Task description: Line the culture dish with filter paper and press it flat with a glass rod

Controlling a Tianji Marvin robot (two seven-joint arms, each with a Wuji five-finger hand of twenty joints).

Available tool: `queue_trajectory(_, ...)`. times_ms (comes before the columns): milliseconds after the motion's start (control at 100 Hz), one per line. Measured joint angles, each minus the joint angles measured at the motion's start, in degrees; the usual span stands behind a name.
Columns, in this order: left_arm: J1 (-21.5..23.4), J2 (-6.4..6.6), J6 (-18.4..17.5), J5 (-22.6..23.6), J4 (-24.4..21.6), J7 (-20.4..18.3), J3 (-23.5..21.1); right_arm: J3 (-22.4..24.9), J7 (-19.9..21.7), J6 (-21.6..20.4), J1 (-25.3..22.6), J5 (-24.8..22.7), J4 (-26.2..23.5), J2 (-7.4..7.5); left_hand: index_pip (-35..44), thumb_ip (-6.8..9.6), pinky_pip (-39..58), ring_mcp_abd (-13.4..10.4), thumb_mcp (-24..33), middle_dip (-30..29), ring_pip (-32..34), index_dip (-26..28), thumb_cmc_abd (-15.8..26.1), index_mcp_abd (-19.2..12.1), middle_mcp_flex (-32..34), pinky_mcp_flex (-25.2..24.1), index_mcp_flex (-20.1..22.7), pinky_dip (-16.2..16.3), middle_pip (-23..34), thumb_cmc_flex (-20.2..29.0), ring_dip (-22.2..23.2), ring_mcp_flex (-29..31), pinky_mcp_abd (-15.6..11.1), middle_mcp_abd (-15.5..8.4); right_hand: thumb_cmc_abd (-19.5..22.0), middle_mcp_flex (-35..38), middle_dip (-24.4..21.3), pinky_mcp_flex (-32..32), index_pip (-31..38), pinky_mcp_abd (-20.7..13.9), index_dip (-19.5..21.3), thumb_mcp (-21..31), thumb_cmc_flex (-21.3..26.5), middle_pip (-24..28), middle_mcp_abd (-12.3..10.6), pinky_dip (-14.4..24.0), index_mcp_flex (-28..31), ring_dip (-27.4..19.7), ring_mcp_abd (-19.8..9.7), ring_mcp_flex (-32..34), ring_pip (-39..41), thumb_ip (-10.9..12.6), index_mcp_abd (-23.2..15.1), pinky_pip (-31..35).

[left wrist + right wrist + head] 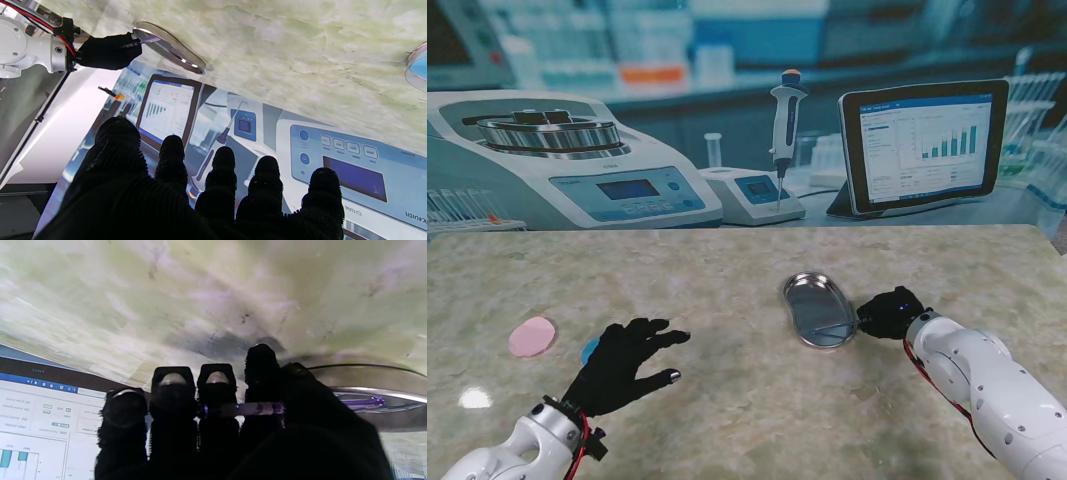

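On the desk (747,400), a metal tray (817,308) lies right of centre, and a glass rod (832,326) lies in the part of it nearest me, reaching over its right rim. The right hand (889,312) sits just beside that rim, closed around the rod. Toward the left edge lies a round paper disc (531,336); just right of it sits a culture dish (590,350), partly hidden by the spread left hand (622,362).

Bare marble table (727,270) lies open from 10 to 2 o'clock. At 9 o'clock the pink disc (532,336) and what may be a blue dish (589,350) crowd the left hand (622,362). The steel tray (817,308) blocks 3 o'clock.
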Motion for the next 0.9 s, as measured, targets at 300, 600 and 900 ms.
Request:
queue_trajectory(300, -0.02, -0.02, 0.1, -0.45, 0.05, -0.15, -0.09, -0.21, 0.2, -0.49, 0.09, -1.24, -0.41, 0.23, 0.0, 0.0, -0.01, 0.0, 0.0, 0.0, 0.0, 0.0, 0.0, 0.0, 0.0, 0.57, 0.0, 0.0, 0.0, 0.0, 0.0, 0.0, 0.0, 0.0, -3.84, -6.04, -7.83, -3.23, -0.75, -1.27, -3.82, 4.9, -0.88, -7.24, 0.0, -1.39, -6.78, -5.75, 1.06, -5.81, -5.77, -0.2, -0.4, 0.02)
queue_trajectory(600, -0.02, -0.04, 0.17, -0.59, 0.08, -0.14, -0.24, -0.18, 0.83, -0.55, 0.08, -1.71, -1.09, 0.3, 0.0, 0.0, -0.01, 0.0, 0.0, 0.0, 0.0, 0.0, 0.0, 0.0, 0.0, 0.57, 0.0, 0.0, 0.0, 0.0, 0.0, 0.0, 0.0, 0.0, -6.61, -13.75, -18.45, -7.09, -7.1, -1.8, -8.77, 7.43, -5.92, -16.21, 2.2, -3.57, -11.31, -10.95, 1.8, -11.96, -16.69, -0.82, 3.49, -0.73)
queue_trajectory(900, 0.0, -0.05, 0.39, -1.06, 0.09, -0.34, -0.29, 0.78, 0.84, -1.0, -0.34, -2.7, -2.09, 0.3, 0.0, 0.0, -0.01, 0.0, 0.0, 0.0, 0.0, 0.0, 0.0, 0.0, 0.0, 0.57, 0.04, 0.0, 0.0, 0.0, 0.0, 0.0, 0.0, 0.0, -6.52, -25.67, -36.0, -15.64, -26.87, -0.09, -11.91, 8.57, -12.09, -30.82, 5.84, -10.02, -16.97, -23.27, 3.57, -22.26, -38.78, 1.48, 9.81, -11.44)
